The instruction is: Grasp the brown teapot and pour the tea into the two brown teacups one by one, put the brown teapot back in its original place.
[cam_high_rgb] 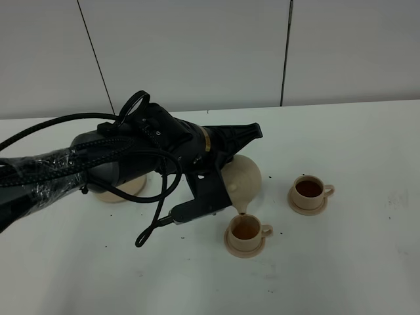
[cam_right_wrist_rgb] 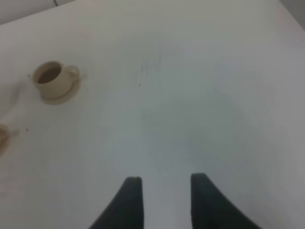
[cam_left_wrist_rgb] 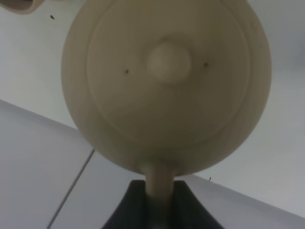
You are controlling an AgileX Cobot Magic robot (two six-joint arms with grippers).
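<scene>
Pouring: left gripper (cam_left_wrist_rgb: 159, 187) clamped on teapot (cam_high_rgb: 245, 176) handle, tipped so spout (cam_high_rgb: 241, 209) feeds cup (cam_high_rgb: 246, 241) just under it; second cup (cam_high_rgb: 308, 199) near teapot already holds tea (cam_high_rgb: 308, 188); right gripper (cam_right_wrist_rgb: 165, 183) jaws apart, idle

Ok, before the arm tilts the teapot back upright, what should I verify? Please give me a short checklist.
1. Left pincer shut on the brown teapot handle: ok.
2. Spout directly above the near teacup: ok.
3. Near teacup holds tea: ok.
4. Far teacup filled: ok.
5. Large saucer free for the return: cannot tell, the left arm hides part of it.
6. Right pincer open, apart from the cups: ok.
</scene>
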